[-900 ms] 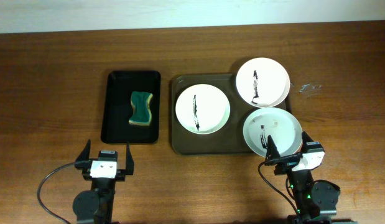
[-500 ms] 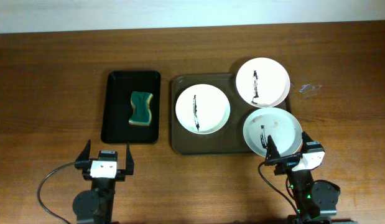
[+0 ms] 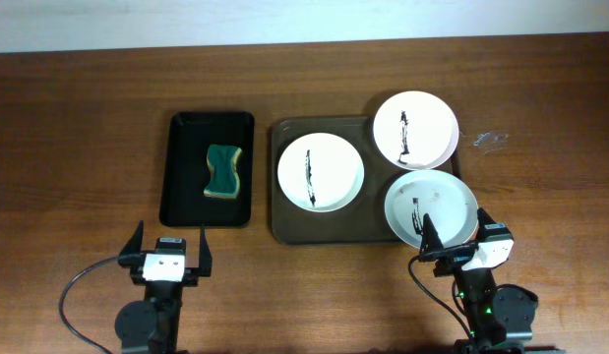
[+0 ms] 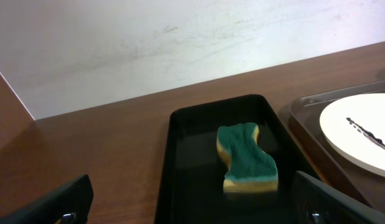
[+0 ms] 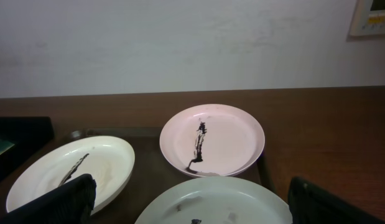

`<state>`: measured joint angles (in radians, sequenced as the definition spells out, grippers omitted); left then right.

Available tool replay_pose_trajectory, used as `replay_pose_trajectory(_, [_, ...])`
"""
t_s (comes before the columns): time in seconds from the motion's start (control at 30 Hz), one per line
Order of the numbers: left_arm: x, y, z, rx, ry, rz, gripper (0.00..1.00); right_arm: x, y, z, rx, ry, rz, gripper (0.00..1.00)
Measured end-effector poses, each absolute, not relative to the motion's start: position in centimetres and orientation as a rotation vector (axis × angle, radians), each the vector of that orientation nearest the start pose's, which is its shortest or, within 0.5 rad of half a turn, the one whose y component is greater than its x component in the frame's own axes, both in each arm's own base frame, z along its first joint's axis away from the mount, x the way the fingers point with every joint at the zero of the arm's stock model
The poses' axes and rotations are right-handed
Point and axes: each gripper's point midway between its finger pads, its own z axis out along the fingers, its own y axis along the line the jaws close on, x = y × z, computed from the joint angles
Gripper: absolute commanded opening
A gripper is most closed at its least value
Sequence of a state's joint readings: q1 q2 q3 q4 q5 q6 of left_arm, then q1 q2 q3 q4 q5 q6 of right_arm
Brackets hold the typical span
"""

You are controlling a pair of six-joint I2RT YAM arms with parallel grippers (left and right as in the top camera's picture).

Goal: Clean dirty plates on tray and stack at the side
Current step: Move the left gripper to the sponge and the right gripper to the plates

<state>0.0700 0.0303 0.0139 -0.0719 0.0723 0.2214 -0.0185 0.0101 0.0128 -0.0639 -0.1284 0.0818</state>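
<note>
Table (image 3: 88, 118): brown wood with visible grain, matt. It fills the overhead frame except for a white strip along the top edge.

1. Black tray (image 3: 186, 157): narrow, rectangular, rounded corners, raised rim. Left of centre, long side running up the frame, flat on the wood.

2. Brown-grey tray (image 3: 324, 224): larger, rectangular, rounded corners, raised rim. Just right of centre, beside the black tray; a narrow band of bare wood separates them.

3. Pale mark (image 3: 489, 140): small, irregular, on bare wood right of the brown-grey tray's upper right corner. Its nature cannot be told.
</note>
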Motion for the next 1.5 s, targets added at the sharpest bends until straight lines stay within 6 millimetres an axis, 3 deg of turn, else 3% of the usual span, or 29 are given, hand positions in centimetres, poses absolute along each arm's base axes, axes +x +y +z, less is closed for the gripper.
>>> replay_pose_trajectory(0.77, [24.7,0.3,15.6,0.188,1.649,0.153,0.99,24.5,1.8,16.3,-0.020,1.629,0.157,0.99])
replay_pose_trajectory(0.93, [24.7,-0.6,16.4,0.178,1.623,0.070,0.99,24.5,2.6,17.4,-0.061,1.585,0.191,0.99])
replay_pose_trajectory(1.0, [24.7,-0.6,17.9,0.169,1.618,0.057,0.99,24.4,2.7,17.7,-0.067,1.580,0.197,0.99])
replay_pose_trajectory(1.07, [24.6,-0.7,19.6,0.163,1.641,0.044,1.00,24.0,3.1,19.7,-0.090,1.543,0.212,0.99])
replay_pose_trajectory(1.17, [25.4,-0.7,23.5,0.161,1.705,0.027,0.99,23.3,3.6,24.2,-0.120,1.479,0.228,0.99])
replay_pose_trajectory(1.3, [28.1,-0.6,26.9,0.162,1.835,0.004,0.99,24.3,3.9,26.8,-0.119,1.588,0.250,0.99])
replay_pose_trajectory(1.5, [32.4,-1.1,27.6,0.175,2.209,-0.114,0.99,29.2,3.8,28.8,-0.078,1.921,0.285,0.99])
